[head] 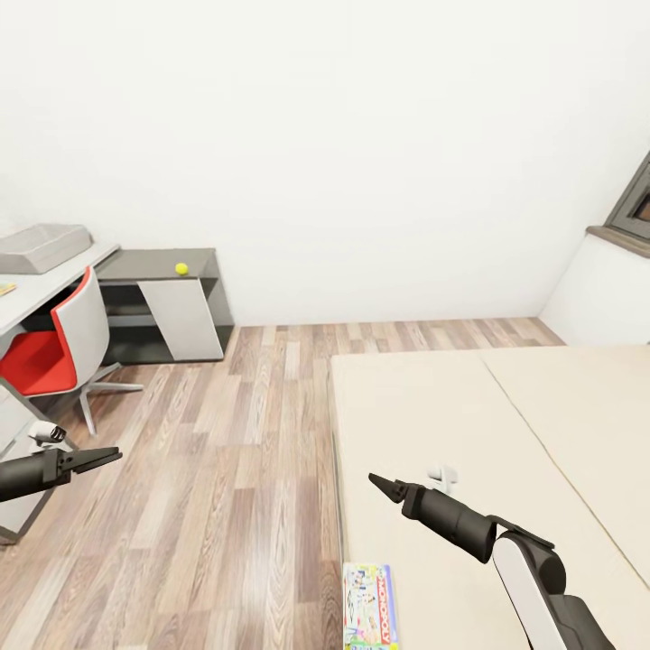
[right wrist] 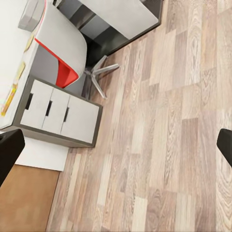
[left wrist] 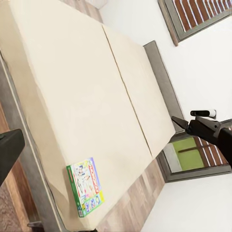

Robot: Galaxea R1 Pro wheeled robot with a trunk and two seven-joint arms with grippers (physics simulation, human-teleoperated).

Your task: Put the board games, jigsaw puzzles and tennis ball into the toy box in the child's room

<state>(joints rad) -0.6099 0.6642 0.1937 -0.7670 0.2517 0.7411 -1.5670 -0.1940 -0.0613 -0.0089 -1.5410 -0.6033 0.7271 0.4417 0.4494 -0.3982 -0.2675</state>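
Observation:
One board game (head: 370,607), a flat box with a colourful cover, lies on the bed (head: 433,406) at its near edge; the left wrist view has the same board game (left wrist: 85,187). The tennis ball (head: 181,268) rests on the table's dark grey corner section (head: 153,264). The light grey toy box (head: 41,247) stands on the pale table top (head: 36,293). Thin yellowish flat boards (right wrist: 10,96) lie on that top, too small to name. My left gripper (head: 116,453) hangs open over the floor. My right gripper (head: 373,478) is open above the mattress, its fingers (right wrist: 9,150) wide apart.
A red and white swivel chair (head: 63,343) stands in front of the table. White drawers (right wrist: 58,113) sit under the table top. Wood plank floor (head: 235,469) runs between table and bed. A grey-framed window (head: 636,203) is at the far right.

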